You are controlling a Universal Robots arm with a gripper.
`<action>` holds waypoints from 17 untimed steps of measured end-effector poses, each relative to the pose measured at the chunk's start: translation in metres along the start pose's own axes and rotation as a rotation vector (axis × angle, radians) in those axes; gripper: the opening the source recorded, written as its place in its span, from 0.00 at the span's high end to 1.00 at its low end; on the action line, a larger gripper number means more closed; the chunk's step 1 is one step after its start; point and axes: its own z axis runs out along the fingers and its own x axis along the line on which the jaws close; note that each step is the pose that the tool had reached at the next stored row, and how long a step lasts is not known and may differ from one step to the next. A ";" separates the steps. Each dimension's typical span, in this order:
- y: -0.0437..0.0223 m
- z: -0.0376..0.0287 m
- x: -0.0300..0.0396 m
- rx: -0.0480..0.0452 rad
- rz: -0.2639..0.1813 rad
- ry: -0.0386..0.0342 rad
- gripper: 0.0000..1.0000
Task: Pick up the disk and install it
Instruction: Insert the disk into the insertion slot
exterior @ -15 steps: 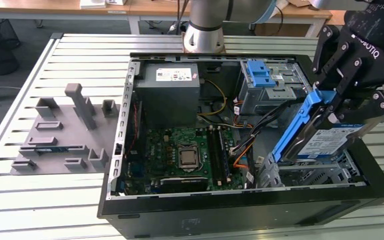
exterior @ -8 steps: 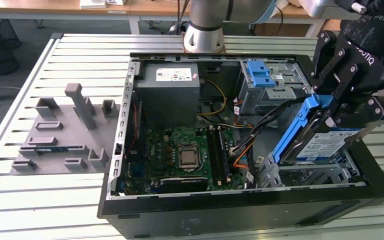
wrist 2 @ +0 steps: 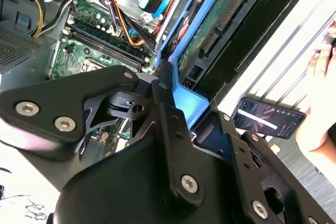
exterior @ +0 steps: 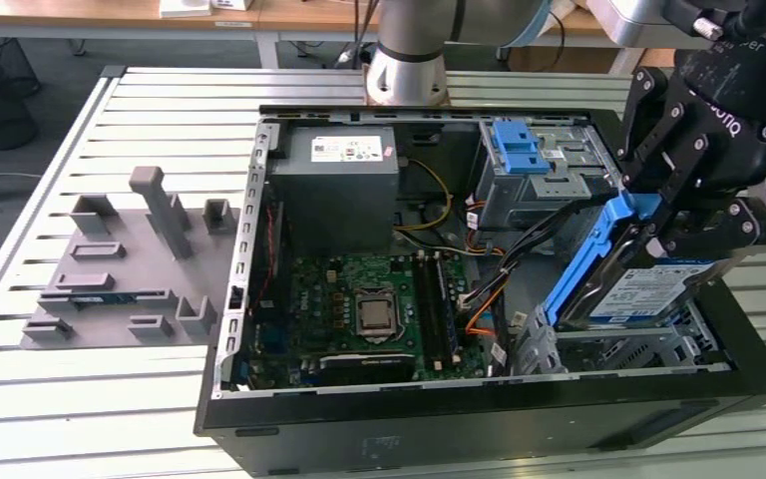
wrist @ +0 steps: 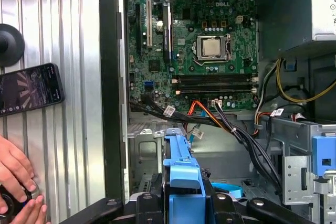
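The disk [exterior: 642,289], a silver drive with a blue-and-white label and a blue rail frame, hangs tilted on edge over the metal drive bay [exterior: 629,349] at the front of the open computer case, on the exterior view's right. My gripper [exterior: 669,215] is shut on the disk's upper end, and its lower end reaches down into the bay. In the second wrist view the disk's green circuit-board underside [wrist 2: 220,19] and blue rail [wrist 2: 186,98] run away from a black finger [wrist 2: 165,85]. The first wrist view has the blue rail [wrist: 181,166] sticking out between the gripper's links.
Inside the case lie the motherboard [exterior: 363,304], a grey power-supply box [exterior: 336,185], a drive cage with blue latches [exterior: 523,150] and loose cables [exterior: 517,249] beside the bay. A grey fixture [exterior: 131,269] sits on the slatted table. A phone [wrist: 29,88] and a person's hand [wrist: 16,177] rest beside the case.
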 end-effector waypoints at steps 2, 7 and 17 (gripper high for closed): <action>0.0000 0.0000 0.0000 0.0000 0.000 0.0000 0.63; 0.0000 0.0001 0.0000 0.0000 0.000 0.0000 0.63; 0.0000 0.0072 0.0001 0.0000 0.000 -0.0002 0.50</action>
